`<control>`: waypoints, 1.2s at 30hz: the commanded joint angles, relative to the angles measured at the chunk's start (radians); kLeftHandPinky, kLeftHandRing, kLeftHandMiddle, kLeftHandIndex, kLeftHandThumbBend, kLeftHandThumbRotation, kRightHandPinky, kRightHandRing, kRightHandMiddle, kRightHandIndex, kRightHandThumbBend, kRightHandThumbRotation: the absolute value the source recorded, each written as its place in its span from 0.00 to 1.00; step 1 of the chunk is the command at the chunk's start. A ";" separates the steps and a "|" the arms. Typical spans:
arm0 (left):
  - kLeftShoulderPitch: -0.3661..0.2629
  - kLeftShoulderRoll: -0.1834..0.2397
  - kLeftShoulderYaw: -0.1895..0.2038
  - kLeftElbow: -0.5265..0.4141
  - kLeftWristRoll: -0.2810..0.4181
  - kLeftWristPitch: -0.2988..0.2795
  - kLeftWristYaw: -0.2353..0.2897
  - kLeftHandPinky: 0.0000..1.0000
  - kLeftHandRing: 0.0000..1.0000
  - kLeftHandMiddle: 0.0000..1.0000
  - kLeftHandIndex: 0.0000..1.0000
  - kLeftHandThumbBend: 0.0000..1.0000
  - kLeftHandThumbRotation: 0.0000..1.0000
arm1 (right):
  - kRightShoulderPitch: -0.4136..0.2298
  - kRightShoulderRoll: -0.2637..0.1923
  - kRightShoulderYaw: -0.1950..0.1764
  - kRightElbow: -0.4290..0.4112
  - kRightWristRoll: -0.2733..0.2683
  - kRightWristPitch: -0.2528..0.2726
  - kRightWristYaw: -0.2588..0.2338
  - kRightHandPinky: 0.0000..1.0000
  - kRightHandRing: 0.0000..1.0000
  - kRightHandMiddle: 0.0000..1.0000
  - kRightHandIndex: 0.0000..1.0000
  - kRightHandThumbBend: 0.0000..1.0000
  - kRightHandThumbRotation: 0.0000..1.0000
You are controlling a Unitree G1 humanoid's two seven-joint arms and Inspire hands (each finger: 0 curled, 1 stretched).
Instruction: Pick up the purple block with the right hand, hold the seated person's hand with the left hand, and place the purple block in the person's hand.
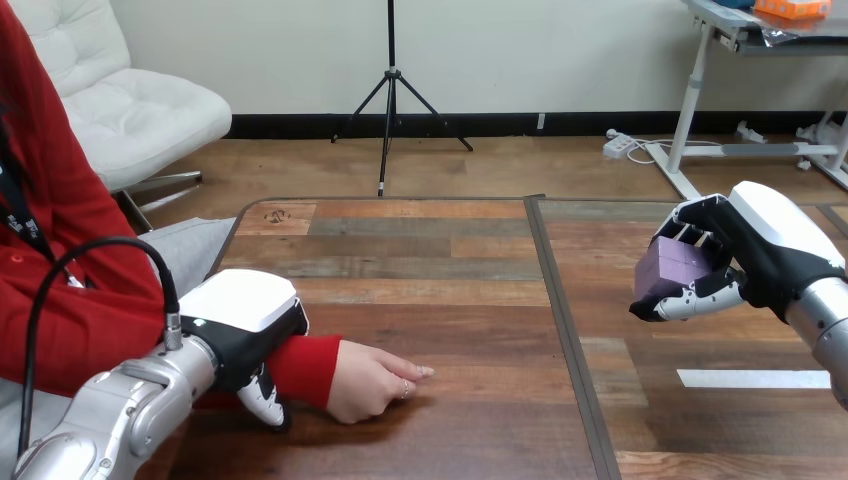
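Right hand (752,255) clamped on purple cubic block (672,268), raised off wooden tabletop (450,300). Person's hand (372,380) rests well to its left, loosely curled, palm down. Left hand (245,325) appears wrapped round person's red-sleeved wrist (303,365); its far fingers are hidden.

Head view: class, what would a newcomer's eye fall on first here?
The right hand, at the view's right over the table, grips the purple block in curled fingers. At the lower left, the left hand is curled round the red-sleeved wrist of the person's hand, which rests loosely closed on the table.
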 commanded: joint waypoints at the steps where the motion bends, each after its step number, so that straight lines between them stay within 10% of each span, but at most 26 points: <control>1: -0.029 -0.004 -0.011 0.038 -0.010 0.016 -0.017 0.28 0.34 0.37 0.39 0.73 0.00 | -0.029 -0.026 -0.031 -0.052 0.009 -0.023 -0.026 0.45 0.46 0.50 0.51 0.71 0.00; 36: 0.013 -0.048 0.096 -0.149 -0.204 0.114 0.007 0.21 0.28 0.35 0.35 0.67 0.00 | -0.057 0.041 -0.022 -0.073 0.045 0.051 -0.015 0.44 0.46 0.50 0.50 0.66 0.00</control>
